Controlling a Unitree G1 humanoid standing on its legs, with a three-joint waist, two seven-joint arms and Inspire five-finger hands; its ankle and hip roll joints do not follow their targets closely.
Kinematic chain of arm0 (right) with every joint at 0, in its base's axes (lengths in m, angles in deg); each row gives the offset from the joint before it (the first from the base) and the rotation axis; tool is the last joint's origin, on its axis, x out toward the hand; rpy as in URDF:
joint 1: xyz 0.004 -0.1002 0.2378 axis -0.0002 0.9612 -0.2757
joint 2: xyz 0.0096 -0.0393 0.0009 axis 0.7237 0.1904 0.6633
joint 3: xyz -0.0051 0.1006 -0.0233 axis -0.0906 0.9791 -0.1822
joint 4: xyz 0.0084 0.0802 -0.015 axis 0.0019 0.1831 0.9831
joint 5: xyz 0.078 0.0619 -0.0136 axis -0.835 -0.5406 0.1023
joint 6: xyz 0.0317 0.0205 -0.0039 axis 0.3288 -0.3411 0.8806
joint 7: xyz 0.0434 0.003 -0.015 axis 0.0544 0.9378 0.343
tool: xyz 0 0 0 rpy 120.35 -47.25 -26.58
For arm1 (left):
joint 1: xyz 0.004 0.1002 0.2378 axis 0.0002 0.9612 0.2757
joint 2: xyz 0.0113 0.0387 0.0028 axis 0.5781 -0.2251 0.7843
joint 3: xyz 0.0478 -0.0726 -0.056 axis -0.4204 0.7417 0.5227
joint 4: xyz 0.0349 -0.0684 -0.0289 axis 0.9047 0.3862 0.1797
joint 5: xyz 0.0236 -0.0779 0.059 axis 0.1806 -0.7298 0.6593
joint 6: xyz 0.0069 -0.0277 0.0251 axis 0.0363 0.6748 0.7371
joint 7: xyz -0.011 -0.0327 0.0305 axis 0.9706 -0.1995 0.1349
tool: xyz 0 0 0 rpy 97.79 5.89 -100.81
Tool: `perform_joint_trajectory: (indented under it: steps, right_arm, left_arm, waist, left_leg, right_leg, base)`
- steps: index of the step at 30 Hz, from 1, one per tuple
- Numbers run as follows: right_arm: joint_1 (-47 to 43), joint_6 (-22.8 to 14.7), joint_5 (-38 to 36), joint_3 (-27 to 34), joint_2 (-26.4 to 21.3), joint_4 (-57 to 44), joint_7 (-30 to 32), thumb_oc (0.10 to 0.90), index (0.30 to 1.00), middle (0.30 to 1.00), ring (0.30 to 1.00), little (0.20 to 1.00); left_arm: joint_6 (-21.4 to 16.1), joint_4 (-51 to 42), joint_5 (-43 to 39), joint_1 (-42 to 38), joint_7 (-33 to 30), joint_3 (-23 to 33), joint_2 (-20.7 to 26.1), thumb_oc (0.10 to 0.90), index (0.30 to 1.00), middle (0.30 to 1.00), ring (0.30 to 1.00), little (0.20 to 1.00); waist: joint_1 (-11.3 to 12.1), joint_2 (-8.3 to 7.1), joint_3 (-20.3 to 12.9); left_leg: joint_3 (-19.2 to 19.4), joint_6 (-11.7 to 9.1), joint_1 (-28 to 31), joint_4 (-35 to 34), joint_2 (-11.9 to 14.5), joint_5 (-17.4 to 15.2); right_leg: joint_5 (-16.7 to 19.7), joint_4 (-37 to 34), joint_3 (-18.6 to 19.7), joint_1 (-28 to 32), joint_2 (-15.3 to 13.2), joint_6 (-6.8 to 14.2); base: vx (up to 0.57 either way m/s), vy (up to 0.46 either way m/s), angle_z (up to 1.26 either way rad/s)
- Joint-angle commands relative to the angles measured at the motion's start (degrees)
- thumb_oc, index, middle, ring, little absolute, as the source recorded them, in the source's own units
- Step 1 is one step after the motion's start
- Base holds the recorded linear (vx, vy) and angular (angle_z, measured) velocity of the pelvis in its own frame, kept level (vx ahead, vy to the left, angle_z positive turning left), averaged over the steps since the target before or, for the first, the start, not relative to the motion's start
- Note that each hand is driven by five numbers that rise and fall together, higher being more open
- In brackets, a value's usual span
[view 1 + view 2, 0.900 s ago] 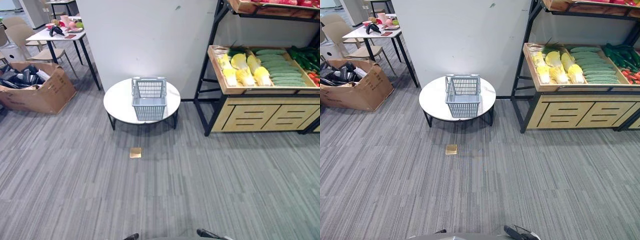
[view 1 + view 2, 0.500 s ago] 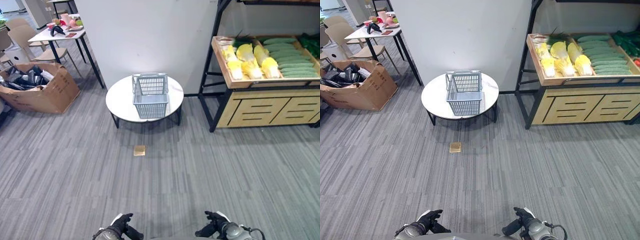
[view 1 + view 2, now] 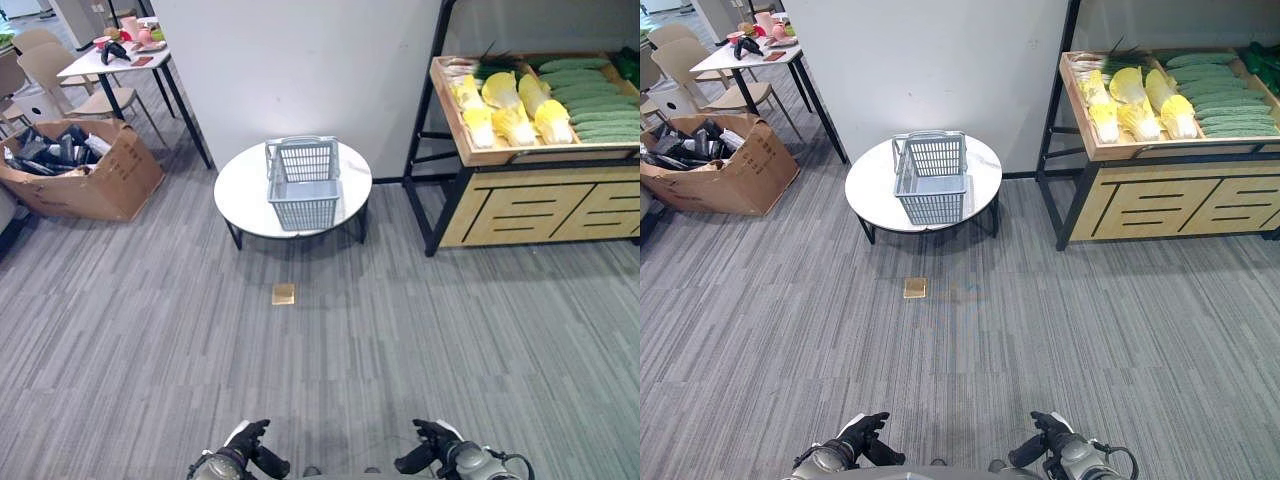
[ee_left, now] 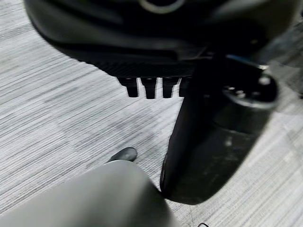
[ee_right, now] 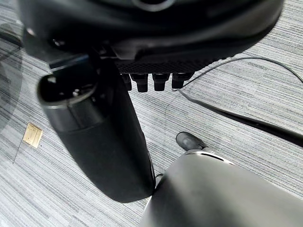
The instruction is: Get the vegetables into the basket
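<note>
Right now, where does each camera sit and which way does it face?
Left eye view: head, looking down at the grey plastic basket on the round white table; left hand and right hand low.
Right eye view: same scene, slightly offset.
Left wrist view: over grey carpet, own thumb.
Right wrist view: carpet, brass floor plate, shared with the eyes.

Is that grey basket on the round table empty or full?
Empty: the basket stands upright on the round table, its bare floor showing.
</note>
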Motion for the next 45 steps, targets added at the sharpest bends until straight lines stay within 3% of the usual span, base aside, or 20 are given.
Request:
perform_joint_trajectory:
  steps: [1, 14, 24, 25, 28, 29, 31, 33, 36, 39, 40, 45]
  right_arm:
    - [1.3, 1.2, 0.3, -2.6, -1.1, 4.0, -0.4, 0.9, 1.0, 1.0, 1.0, 1.0]
    - [1.1, 1.8, 0.0, -2.1, -0.5, 3.6, -0.5, 0.9, 1.0, 1.0, 1.0, 1.0]
    - [1.1, 2.3, 0.0, -1.6, 0.0, 2.7, -0.5, 0.9, 1.0, 1.0, 1.0, 1.0]
    - [1.0, 2.3, -0.6, -1.2, -0.2, 2.5, -0.3, 0.9, 1.0, 1.0, 1.0, 1.0]
    - [0.8, 2.2, -0.7, -1.1, -0.2, 2.2, -0.3, 0.9, 1.0, 1.0, 1.0, 1.0]
    - [0.8, 2.2, -0.7, -1.1, -0.5, 1.4, -0.2, 0.9, 1.0, 1.0, 1.0, 1.0]
    - [1.1, 1.8, -2.2, 0.0, -1.3, -0.2, 0.0, 0.9, 1.0, 1.0, 1.0, 1.0]
    - [1.2, 1.7, -2.2, 0.0, -1.4, -0.5, 0.0, 0.9, 1.0, 1.0, 1.0, 1.0]
    - [1.0, 1.7, -2.3, 0.2, -1.9, -0.1, -0.1, 0.9, 1.0, 1.0, 1.0, 1.0]
    - [1.2, 1.7, -2.6, 0.8, -1.6, 0.3, 0.0, 0.9, 1.0, 1.0, 1.0, 1.0]
    - [1.6, 1.8, -2.4, 1.2, -1.4, 0.4, -0.3, 0.9, 1.0, 1.0, 1.0, 1.0]
    - [2.2, 1.7, -0.9, 0.6, -1.4, 0.1, -0.6, 0.9, 1.0, 1.0, 1.0, 1.0]
  left_arm:
    - [0.9, 4.4, 1.9, -1.1, 0.4, -1.0, -0.8, 0.9, 1.0, 1.0, 1.0, 1.0]
    - [1.1, 4.4, 1.2, -1.9, 0.1, 1.3, 1.3, 0.9, 1.0, 1.0, 1.0, 1.0]
    - [1.2, 4.5, 0.8, -2.0, -0.1, 2.5, 2.5, 0.9, 1.0, 1.0, 1.0, 1.0]
    - [1.3, 4.6, 0.4, -2.1, -0.3, 3.1, 2.9, 0.9, 1.0, 1.0, 1.0, 1.0]
    - [1.3, 4.5, 0.3, -2.2, -0.3, 3.3, 3.1, 0.9, 1.0, 1.0, 1.0, 1.0]
    - [1.4, 4.3, 0.1, -2.1, -0.2, 3.6, 3.5, 0.9, 1.0, 1.0, 1.0, 1.0]
    - [1.4, 3.6, -0.2, -2.2, 0.0, 3.6, 4.2, 0.9, 1.0, 1.0, 1.0, 1.0]
    - [1.3, 3.5, -0.3, -2.2, 0.1, 3.7, 4.4, 0.9, 1.0, 1.0, 1.0, 1.0]
    - [1.1, 4.0, -0.4, -2.6, 0.2, 3.6, 4.3, 0.9, 1.0, 1.0, 1.0, 1.0]
    - [0.8, 4.3, -0.2, -2.7, 0.0, 3.7, 4.1, 0.9, 1.0, 1.0, 1.0, 1.0]
    - [0.7, 4.5, 0.1, -2.7, 0.0, 3.9, 4.0, 0.9, 1.0, 1.0, 1.0, 1.0]
    - [0.9, 5.3, 0.5, -2.3, -0.1, 4.4, 3.5, 0.9, 1.0, 1.0, 1.0, 1.0]
  waist:
    - [0.6, -2.92, 1.0]
    - [1.4, -3.27, 2.4]
    - [2.1, -4.15, 3.5]
    - [2.1, -4.29, 4.1]
    - [2.2, -4.39, 4.4]
    - [2.4, -4.61, 5.4]
    - [2.1, -4.63, 6.3]
    - [2.2, -4.33, 6.4]
    - [2.2, -3.1, 7.2]
    - [2.4, -3.28, 7.4]
    - [2.4, -3.72, 7.3]
    - [2.4, -4.07, 6.7]
  left_leg:
    - [4.6, -0.2, 2.1, 0.0, -2.4, -6.6]
    - [5.4, 1.7, 2.7, 0.0, -2.6, -7.5]
    - [7.0, 2.9, 3.0, 0.0, -3.1, -8.3]
    - [7.3, 3.4, 3.1, 0.0, -3.2, -8.6]
    - [7.5, 3.7, 3.1, 0.0, -3.3, -8.7]
    - [7.6, 4.3, 3.5, 0.0, -3.6, -9.0]
    - [7.9, 4.9, 4.2, 0.0, -4.2, -9.5]
    - [8.2, 5.0, 4.2, 0.0, -4.1, -9.6]
    - [7.6, 4.7, 3.9, 0.0, -2.9, -8.8]
    - [7.7, 4.4, 3.8, 0.0, -3.1, -9.0]
    - [7.9, 3.8, 4.3, 0.0, -3.4, -9.4]
    - [8.1, 2.8, 6.6, 0.0, -3.9, -9.9]
  right_leg:
    - [0.9, -3.5, -1.6, 3.4, -1.8, 4.9]
    - [-0.8, 5.6, -1.1, -0.5, -2.5, 6.1]
    - [1.5, 9.1, -0.8, -2.5, -3.1, 7.8]
    - [1.9, 13.9, -0.5, -5.0, -3.4, 8.3]
    - [2.3, 16.5, -0.8, -6.4, -3.7, 8.7]
    - [3.3, 23.1, -1.8, -9.2, -4.8, 9.6]
    - [6.9, 28.6, -1.6, -13.1, -6.5, 10.3]
    - [7.8, 27.5, -1.3, -13.9, -6.7, 10.1]
    - [10.8, 12.6, 3.9, -14.4, -4.5, 9.5]
    - [14.2, 1.6, 7.1, -14.4, -3.8, 10.3]
    - [15.4, -3.5, 6.1, -14.1, -4.1, 11.3]
    - [13.6, -3.5, 2.4, -15.1, -3.5, 12.3]
  base:
    - [0.0, 0.0, 0.0]
    - [0.03, 0.091, -0.02]
    - [0.06, 0.118, -0.14]
    - [0.04, 0.111, -0.08]
    - [0.02, 0.077, -0.18]
    - [0.05, 0.101, -0.34]
    - [0.08, 0.165, -0.28]
    - [0.05, 0.091, 0.02]
    - [0.05, 0.021, 0.13]
    - [0.13, -0.04, 0.1]
    - [0.18, -0.063, 0.03]
    - [0.24, -0.101, 0.23]
